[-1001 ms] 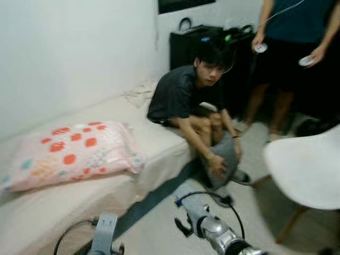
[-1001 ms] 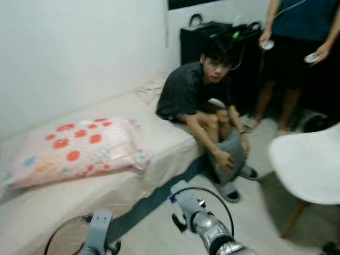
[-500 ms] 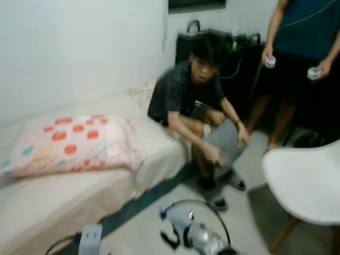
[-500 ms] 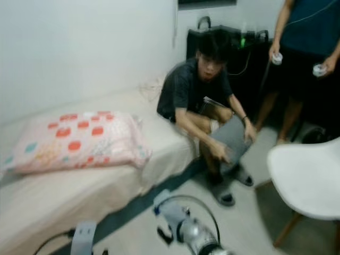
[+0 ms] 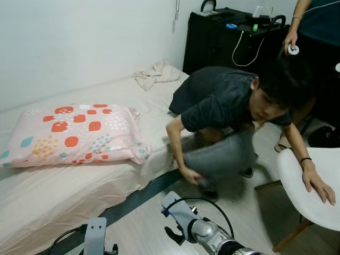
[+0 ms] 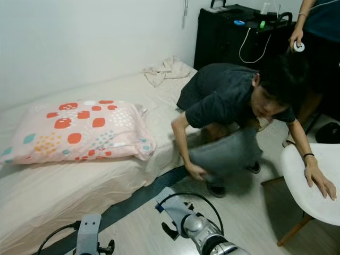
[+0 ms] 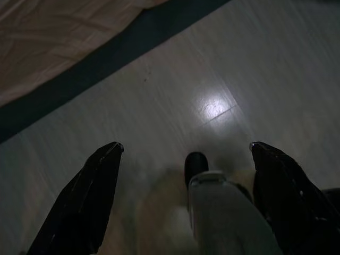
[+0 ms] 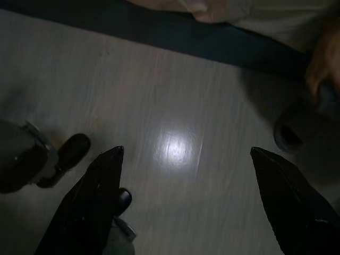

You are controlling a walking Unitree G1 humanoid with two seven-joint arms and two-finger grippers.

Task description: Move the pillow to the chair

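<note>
Nothing of the task had been carried out. The pale pink pillow with red and teal patches (image 5: 74, 134) lay untouched on the cream-sheeted bed (image 5: 48, 202), well apart from the white moulded chair (image 5: 313, 186), on whose seat a crouching person's hand (image 5: 317, 183) rested. Both the left gripper (image 7: 186, 199) and the right gripper (image 8: 186, 202) were held low over the pale wooden floor (image 8: 175, 106), fingers spread wide and grasping nothing. Approach, grasp and carry were all judged outstanding.

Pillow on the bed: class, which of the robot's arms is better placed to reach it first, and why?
Probably the left. The pillow lies to the robot's left, the left gripper hangs open nearer the bed, and the right gripper is farther off.
</note>
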